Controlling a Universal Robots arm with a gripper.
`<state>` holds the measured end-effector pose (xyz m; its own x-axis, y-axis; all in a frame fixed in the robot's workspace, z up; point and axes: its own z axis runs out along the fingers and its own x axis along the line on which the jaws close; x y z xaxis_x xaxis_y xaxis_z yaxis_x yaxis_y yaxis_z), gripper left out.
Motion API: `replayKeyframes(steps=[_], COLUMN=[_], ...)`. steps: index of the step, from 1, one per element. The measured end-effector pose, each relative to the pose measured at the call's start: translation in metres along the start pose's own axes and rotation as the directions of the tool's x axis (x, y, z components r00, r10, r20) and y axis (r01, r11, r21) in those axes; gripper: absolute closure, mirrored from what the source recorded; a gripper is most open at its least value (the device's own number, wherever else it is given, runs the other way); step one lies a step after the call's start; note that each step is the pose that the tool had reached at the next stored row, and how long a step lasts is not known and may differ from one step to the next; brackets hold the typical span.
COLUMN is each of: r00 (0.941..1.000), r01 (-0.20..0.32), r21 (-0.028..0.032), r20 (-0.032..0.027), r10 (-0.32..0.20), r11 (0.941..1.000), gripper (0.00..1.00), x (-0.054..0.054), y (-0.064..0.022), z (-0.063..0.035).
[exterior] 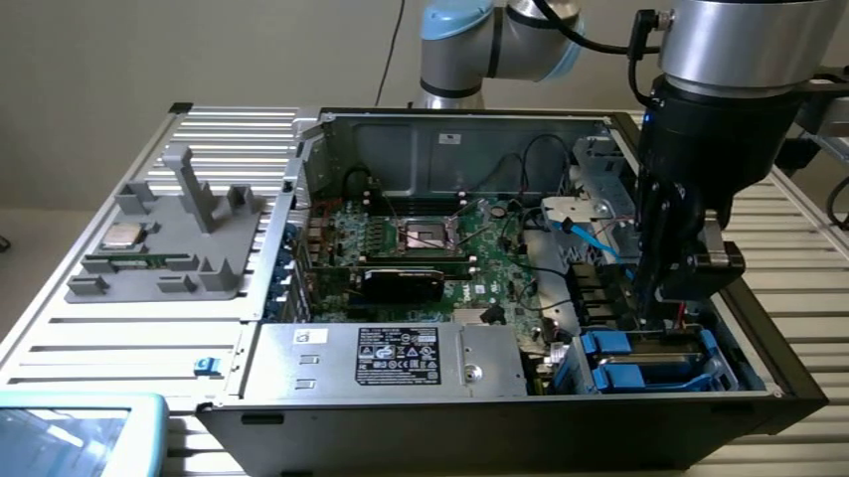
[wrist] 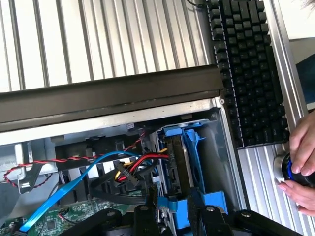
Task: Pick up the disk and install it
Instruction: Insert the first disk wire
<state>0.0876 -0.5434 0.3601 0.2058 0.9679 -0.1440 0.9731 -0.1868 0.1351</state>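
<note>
Below claw [wrist: 174,216] fingers | disk [wrist: 176,162] upright in bay | claw above disk

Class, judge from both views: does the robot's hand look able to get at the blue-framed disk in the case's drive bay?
Probably yes: the hand is just above the open bay, the disk with its blue frame below its fingers, the cables lying off to one side.

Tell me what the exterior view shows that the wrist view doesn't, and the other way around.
Exterior only: the grey metal box with its black label and a grey fixture on the table. Wrist only: a black keyboard and a person's hand on a knob. Both: the gripper above the blue drive frames in the open computer case.
</note>
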Motion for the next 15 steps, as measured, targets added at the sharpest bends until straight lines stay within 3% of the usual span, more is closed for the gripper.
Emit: replayKeyframes(steps=[1, 15], r00=[1.0000, 0.9999], r01=[-0.001, -0.010], r21=[0.0009, 0.0037], r20=[-0.0045, -0.0033], r10=[0.001, 0.010], r11=[1.0000, 0.9999], gripper=[0.63, 0.63], x=[-0.0014, -0.0068], y=[0.0002, 0.0013], z=[0.0003, 0.0012])
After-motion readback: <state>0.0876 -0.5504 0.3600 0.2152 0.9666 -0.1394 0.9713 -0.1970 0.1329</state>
